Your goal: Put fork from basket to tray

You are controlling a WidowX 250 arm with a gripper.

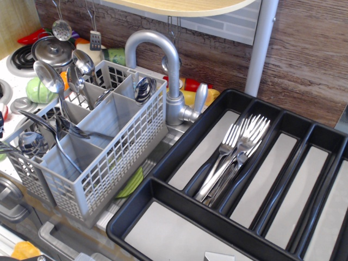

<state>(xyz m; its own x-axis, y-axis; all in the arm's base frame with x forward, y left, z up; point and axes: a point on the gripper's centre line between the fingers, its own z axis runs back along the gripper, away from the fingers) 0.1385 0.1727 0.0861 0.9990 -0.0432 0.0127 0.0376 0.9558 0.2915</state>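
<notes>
The light grey lattice basket stands at the left, by the sink. It holds several round-bowled silver spoons standing upright and a dark-looking utensil lying across a compartment. I see no fork tines in the basket. The black tray lies at the right, wider than the basket. Several silver forks lie piled in its second long compartment, tines pointing to the back. The other compartments show bare pale grey bottoms. No gripper is in view.
A grey curved faucet stands right behind the basket and tray. A stove with a lidded pot and coloured toy food sits at the back left. A white post rises behind the tray under a wooden shelf.
</notes>
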